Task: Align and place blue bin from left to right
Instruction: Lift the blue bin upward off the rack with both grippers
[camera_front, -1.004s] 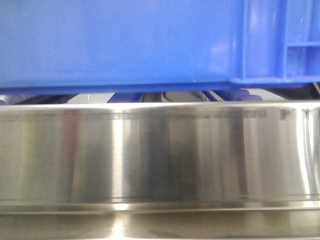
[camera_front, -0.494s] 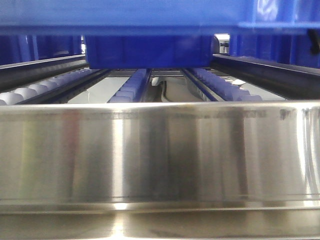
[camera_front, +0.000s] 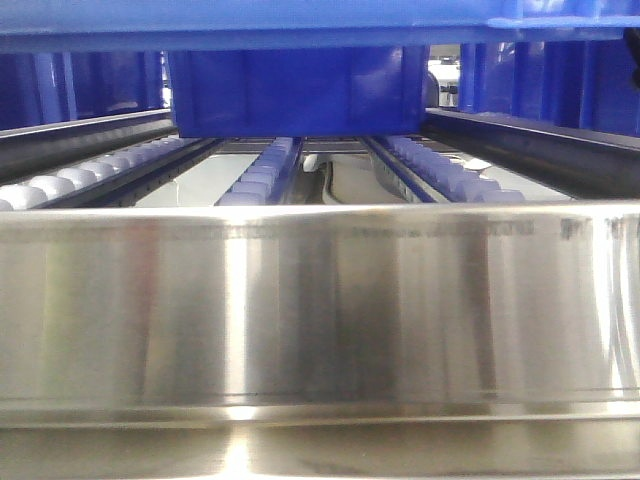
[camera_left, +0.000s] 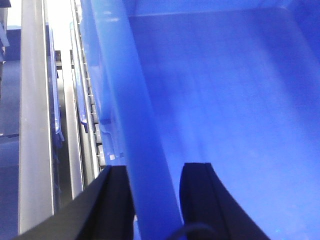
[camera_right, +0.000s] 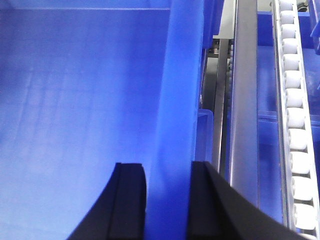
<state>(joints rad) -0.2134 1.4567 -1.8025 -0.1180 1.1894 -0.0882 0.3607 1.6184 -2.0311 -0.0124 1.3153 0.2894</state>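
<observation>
My left pincer, my right pincer: each clamped on opposite bin walls. Bin raised above rollers and steel rail. Risk: unequal arm travel tilts bin, smooth wall slips from grip; low carry snags rail or far bin.

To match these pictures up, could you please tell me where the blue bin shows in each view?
Front view: the blue bin is the strip along the top edge.
Left wrist: its wall runs between the fingers of the left gripper; its interior fills the right.
Right wrist: its wall runs between the fingers of the right gripper; its interior fills the left.
Shared landmark: the metal rail alongside the bin.
</observation>
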